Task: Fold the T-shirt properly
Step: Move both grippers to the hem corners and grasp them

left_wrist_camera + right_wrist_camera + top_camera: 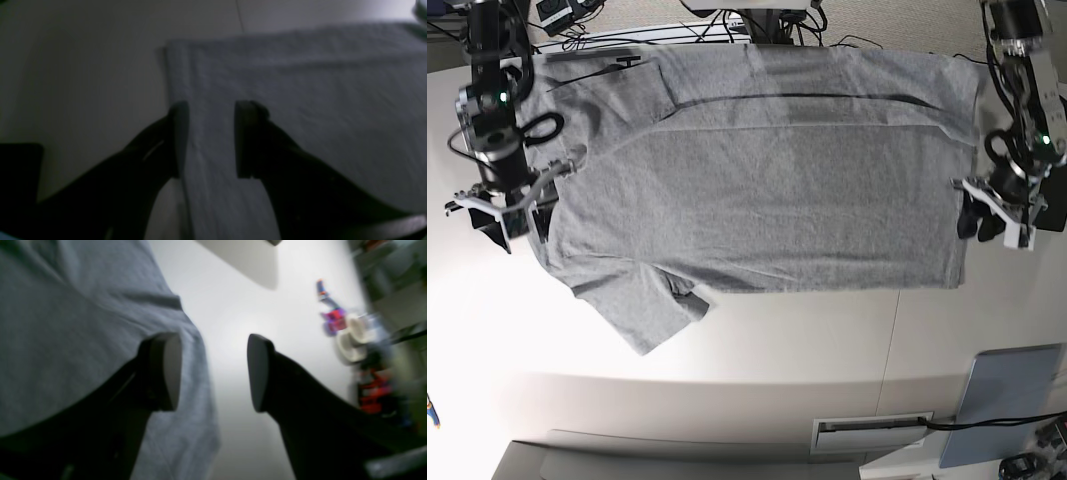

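Base view sets the left claw [994, 222] at the right edge of the shirt [767, 190], by the hem, and the right claw [512, 213] at the left edge, by the shoulder above the near sleeve. Both are parted and hold nothing. From the left wrist, the fingers [245, 140] straddle a strip of folded grey cloth [300, 100] along its edge. From the right wrist, one finger [165, 370] lies over the cloth [66, 323] and the other over bare desk [233, 323], so the edge runs between them.

Spread flat across the white desk [757, 340], plain side up, the shirt has its far long edge apparently turned in, with a dark line showing there. One sleeve sticks out at the near left.

Soft, light cotton like this will likely sag and wrinkle if lifted at one point. Pinching both layers right at the side edges, each claw level with the other, should keep the fold straight. A shallow bite may slip off.
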### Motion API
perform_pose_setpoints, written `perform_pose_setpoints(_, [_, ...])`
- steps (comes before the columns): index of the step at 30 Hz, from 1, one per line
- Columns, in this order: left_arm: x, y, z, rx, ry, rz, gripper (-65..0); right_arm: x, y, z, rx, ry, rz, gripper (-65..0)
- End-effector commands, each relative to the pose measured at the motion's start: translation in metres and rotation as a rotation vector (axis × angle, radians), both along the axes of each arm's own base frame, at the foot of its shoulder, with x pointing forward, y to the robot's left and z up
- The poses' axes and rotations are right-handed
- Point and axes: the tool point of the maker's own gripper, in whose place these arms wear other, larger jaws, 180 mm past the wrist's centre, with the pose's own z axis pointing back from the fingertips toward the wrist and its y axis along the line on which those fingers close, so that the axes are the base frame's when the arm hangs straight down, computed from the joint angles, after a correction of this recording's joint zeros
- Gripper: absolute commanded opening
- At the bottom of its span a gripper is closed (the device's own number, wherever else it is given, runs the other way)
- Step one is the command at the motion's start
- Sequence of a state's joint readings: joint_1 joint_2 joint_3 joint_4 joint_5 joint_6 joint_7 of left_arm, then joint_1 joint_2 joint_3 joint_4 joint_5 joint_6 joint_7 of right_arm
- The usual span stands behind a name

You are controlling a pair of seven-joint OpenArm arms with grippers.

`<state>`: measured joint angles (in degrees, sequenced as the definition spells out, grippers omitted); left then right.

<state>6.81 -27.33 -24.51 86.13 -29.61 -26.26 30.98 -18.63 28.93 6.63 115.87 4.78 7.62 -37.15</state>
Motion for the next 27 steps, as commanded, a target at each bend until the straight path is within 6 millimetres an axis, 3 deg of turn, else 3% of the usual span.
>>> perform_pose_setpoints(1, [0.016, 0.008, 0.017, -0.001, -0.055, 0.004, -40.9, 0.009, -0.009, 0.005, 0.003, -0.025, -0.026, -33.7])
perform_pose_setpoints(6, [0.05, 0.017, 0.009, -0.055, -0.037, 0.041, -40.9, 0.033, -0.01, -0.028, 0.127, 0.068, -0.011, -33.7])
perform_pose_setpoints(9, [0.074, 0.009, -0.006, -0.005, 0.028, 0.022, -40.9, 0.048, -0.008, -0.037, 0.17, 0.108, -0.018, -33.7])
perform_pose_setpoints(15, [0.115, 0.021, -0.027, 0.053, 0.135, 0.12, -40.9, 0.062, 0.012, -0.043, 0.158, 0.169, 0.022, -33.7])
perform_pose_setpoints(19, [0.125, 0.028, -0.036, 0.025, 0.187, 0.152, -40.9, 0.061, 0.021, -0.048, 0.157, 0.183, 0.046, -33.7])
perform_pose_setpoints(22, [0.121, 0.032, -0.049, 0.007, 0.247, 0.168, -40.9, 0.061, 0.021, -0.048, 0.156, 0.183, 0.046, -33.7])
perform_pose_setpoints(27, [0.106, 0.01, -0.066, -0.042, 0.331, 0.037, -40.9, 0.061, 0.021, -0.048, 0.156, 0.184, 0.046, -33.7])
